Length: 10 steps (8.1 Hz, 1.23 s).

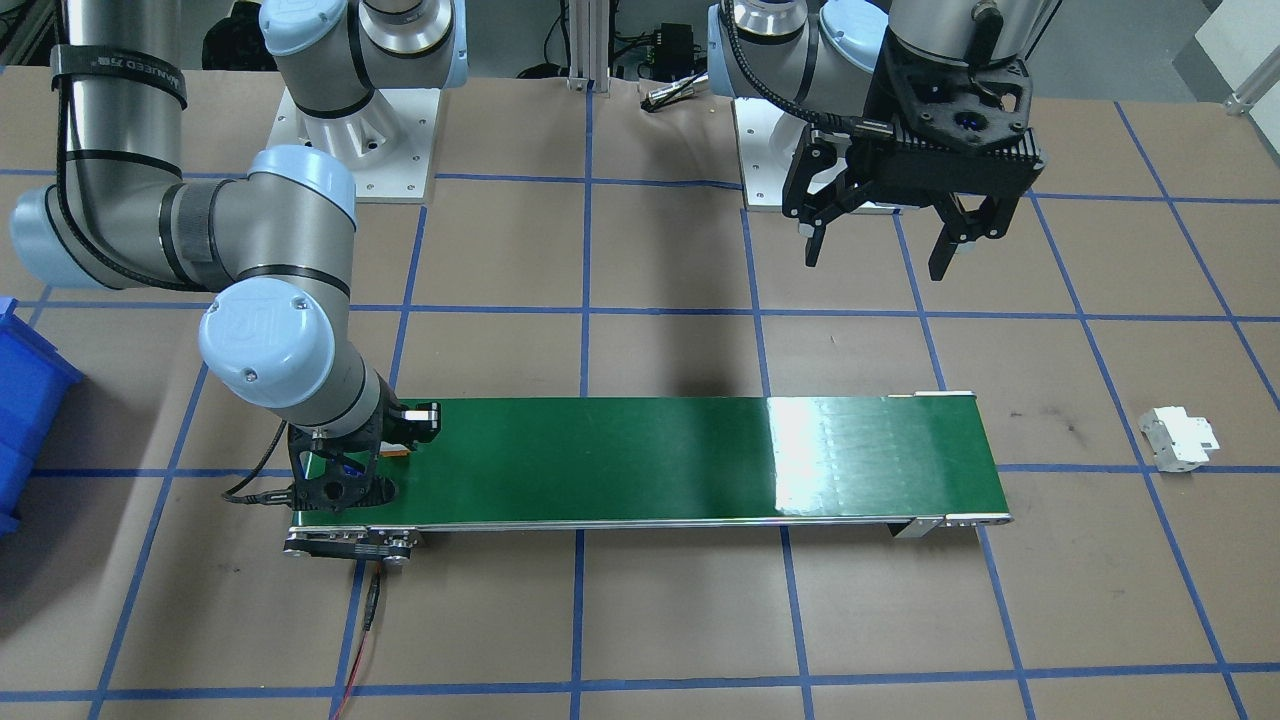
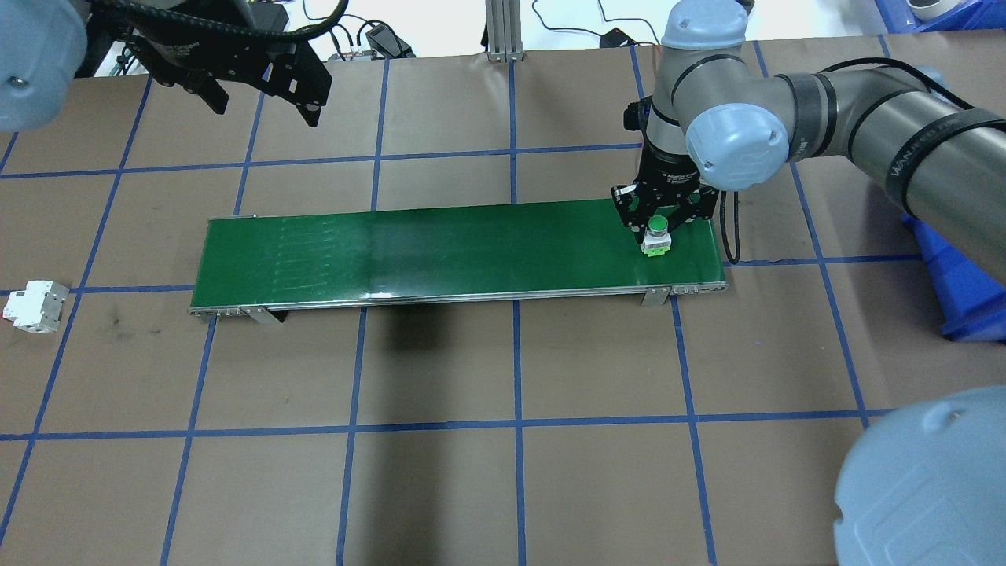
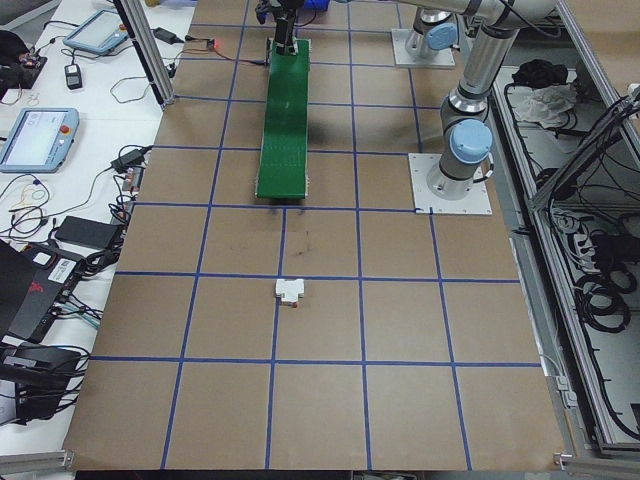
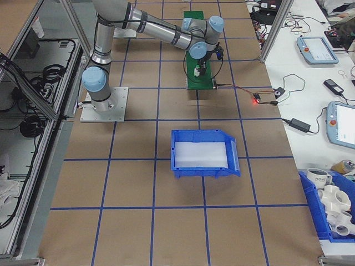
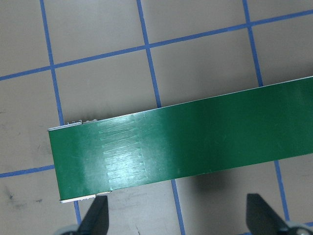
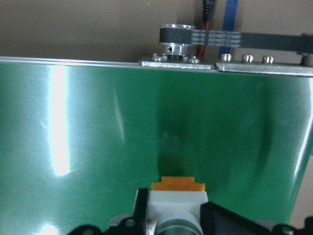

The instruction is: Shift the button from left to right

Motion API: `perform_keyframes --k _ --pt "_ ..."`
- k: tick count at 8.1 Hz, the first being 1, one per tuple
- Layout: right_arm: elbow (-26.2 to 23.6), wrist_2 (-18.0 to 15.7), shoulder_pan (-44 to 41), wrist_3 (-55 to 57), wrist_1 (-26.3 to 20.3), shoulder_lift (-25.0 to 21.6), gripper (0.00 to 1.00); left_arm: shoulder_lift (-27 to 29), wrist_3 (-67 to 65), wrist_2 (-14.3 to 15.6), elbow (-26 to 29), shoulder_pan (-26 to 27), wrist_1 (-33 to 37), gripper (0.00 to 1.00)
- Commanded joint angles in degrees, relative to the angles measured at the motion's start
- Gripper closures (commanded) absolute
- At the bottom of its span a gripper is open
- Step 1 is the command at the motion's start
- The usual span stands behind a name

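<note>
Right gripper (image 2: 659, 224) seemingly clamps the button (image 2: 656, 236); left gripper (image 1: 878, 250) spread.

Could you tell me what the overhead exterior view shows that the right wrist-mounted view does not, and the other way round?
Only the overhead view shows the left tool open above the table, the white circuit breaker off the belt's far end, and the button's green cap. Only the wrist view shows the pulley at the conveyor's edge and the button's orange base up close. Both show the button between the right tool's fingers on the green belt.
</note>
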State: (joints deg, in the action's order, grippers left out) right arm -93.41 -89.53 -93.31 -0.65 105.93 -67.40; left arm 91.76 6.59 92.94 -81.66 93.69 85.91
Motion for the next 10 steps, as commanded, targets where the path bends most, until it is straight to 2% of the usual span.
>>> perform_keyframes --k 1,3,4,6,7,8,10 --pt "0.77 0.05 0.06 1.26 -0.72 -0.37 0.91 0.0 0.0 -0.04 -0.08 -0.17 -0.04 0.0" --pt "2.43 -0.21 1.02 0.83 -0.9 -0.72 0.84 0.0 0.0 -0.04 -0.08 -0.09 -0.04 0.0" --pt "4.79 -0.21 4.59 -0.66 -3.51 -2.63 0.78 0.0 0.0 -0.04 -0.08 -0.09 -0.04 0.0" --pt "7.09 -0.82 12.67 -10.73 -11.59 -7.37 0.78 0.0 -0.09 -0.04 -0.08 -0.09 -0.12 0.0" --pt "7.71 -1.69 16.54 -13.65 -17.1 -11.14 0.78 0.0 -0.09 -0.04 -0.08 -0.09 -0.04 0.0" --pt "8.32 -5.18 18.58 -18.55 -17.59 -13.61 0.78 0.0 -0.09 -0.04 -0.08 0.0 -0.04 0.0" --pt "8.95 -6.19 28.73 -29.71 -18.21 -15.13 0.78 -0.09 -0.09 -0.04 -0.08 0.0 -0.04 0.0"
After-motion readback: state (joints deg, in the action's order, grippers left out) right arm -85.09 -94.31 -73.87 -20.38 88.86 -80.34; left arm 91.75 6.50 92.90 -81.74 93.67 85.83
